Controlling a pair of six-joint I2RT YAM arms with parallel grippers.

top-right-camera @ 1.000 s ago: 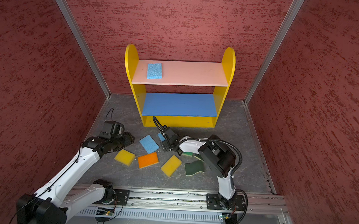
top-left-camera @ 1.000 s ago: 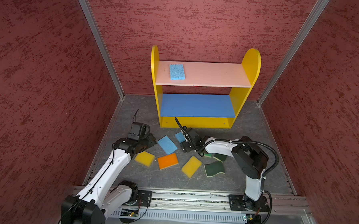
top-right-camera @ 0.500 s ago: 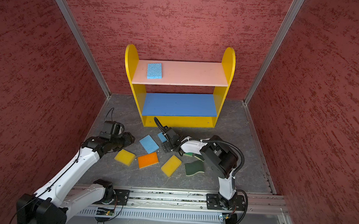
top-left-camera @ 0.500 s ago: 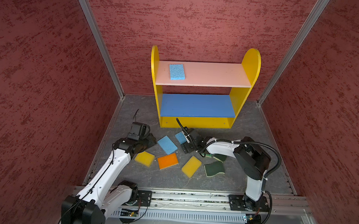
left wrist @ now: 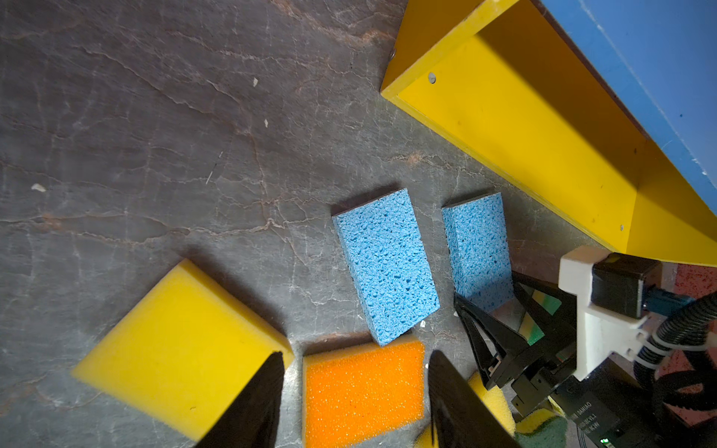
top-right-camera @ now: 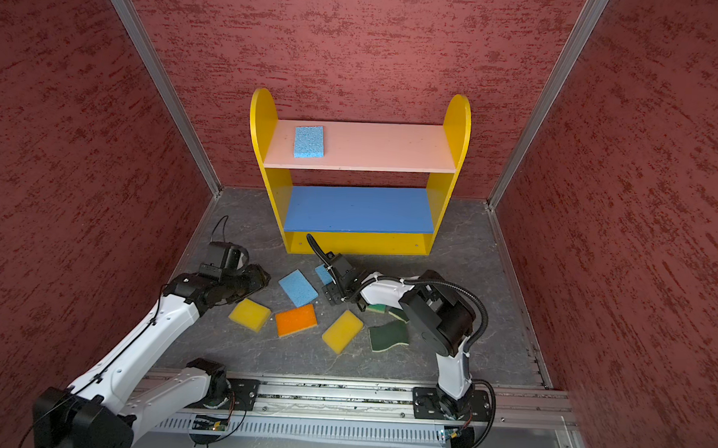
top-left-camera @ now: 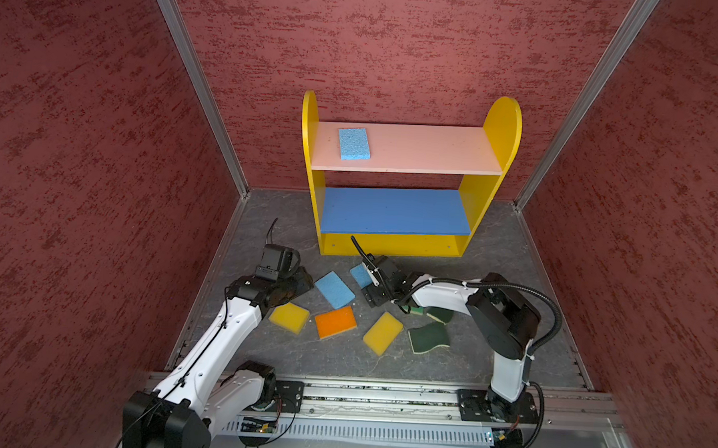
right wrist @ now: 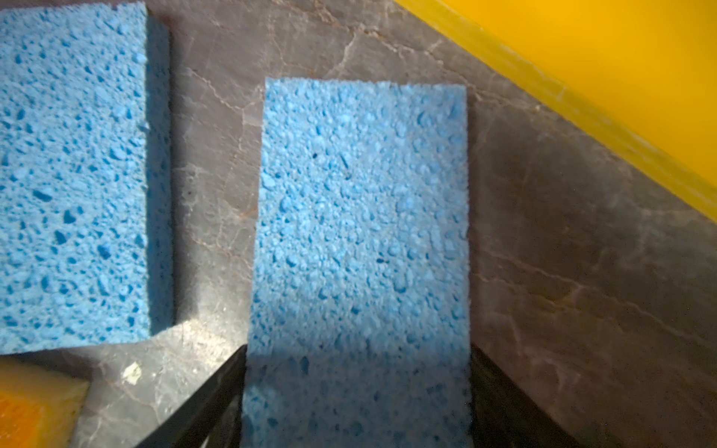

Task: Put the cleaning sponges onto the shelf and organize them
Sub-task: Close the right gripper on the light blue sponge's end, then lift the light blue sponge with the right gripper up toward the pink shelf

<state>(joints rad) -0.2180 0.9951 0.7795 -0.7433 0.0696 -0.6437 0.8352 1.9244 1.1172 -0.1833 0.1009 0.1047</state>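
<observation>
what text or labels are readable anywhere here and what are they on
"DAMIAO": white print, seen upside down in the left wrist view, on the black body of the right hand.
Smaller lines beneath it: too small to read.
No other readable text.

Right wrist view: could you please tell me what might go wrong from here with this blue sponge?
1. The right tool straddles only one end of the blue sponge; gripped there, the soft sponge may sag or twist out.
2. A second blue sponge lies close beside the tool and could get dragged.
3. The shelf stands close by; a careless lift might clip its boards.
</observation>
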